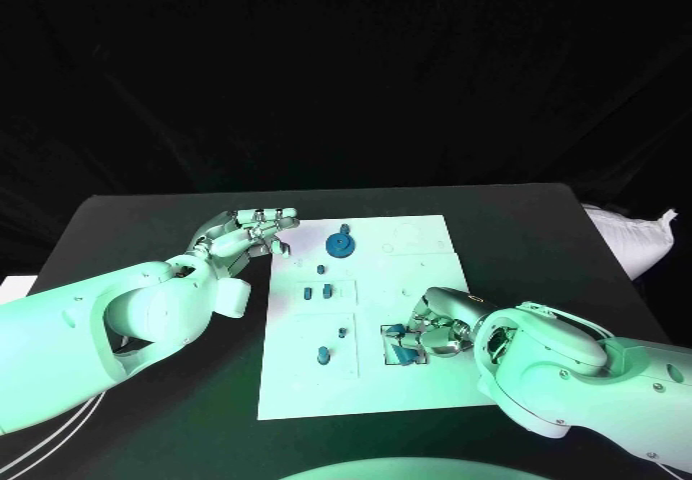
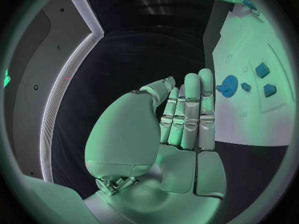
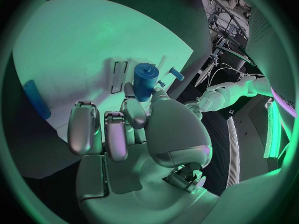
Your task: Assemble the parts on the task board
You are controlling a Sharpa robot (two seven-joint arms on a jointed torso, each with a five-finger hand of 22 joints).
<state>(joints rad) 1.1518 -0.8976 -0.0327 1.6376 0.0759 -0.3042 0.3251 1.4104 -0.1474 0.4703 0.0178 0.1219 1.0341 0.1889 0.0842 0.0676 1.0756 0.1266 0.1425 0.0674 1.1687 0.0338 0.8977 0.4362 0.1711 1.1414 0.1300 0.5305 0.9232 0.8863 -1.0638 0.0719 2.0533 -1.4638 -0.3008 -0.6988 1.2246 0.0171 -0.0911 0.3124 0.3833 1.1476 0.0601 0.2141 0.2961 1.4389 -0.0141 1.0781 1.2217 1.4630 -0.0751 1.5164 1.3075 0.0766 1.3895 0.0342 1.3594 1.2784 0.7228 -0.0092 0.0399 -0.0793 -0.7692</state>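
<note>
Right robot hand (image 1: 433,325) is pinching a blue cylinder part (image 3: 146,81) over the task board (image 1: 418,390), so seat it slow and square, while the left robot hand (image 1: 248,235) idles open at the board's far-left corner.

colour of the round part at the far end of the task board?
Blue, the round part on the white task board; clearest in the head view.

Task board (image 1: 418,385): smooth matt white plate, plastic-looking. Parts on it, e.g. the round blue piece (image 1: 340,245) near its far edge: smooth plastic. Table (image 1: 130,225) around board: matt black. Left hand (image 2: 187,115) and right hand (image 3: 118,129): glossy silvery metallic finish.
</note>
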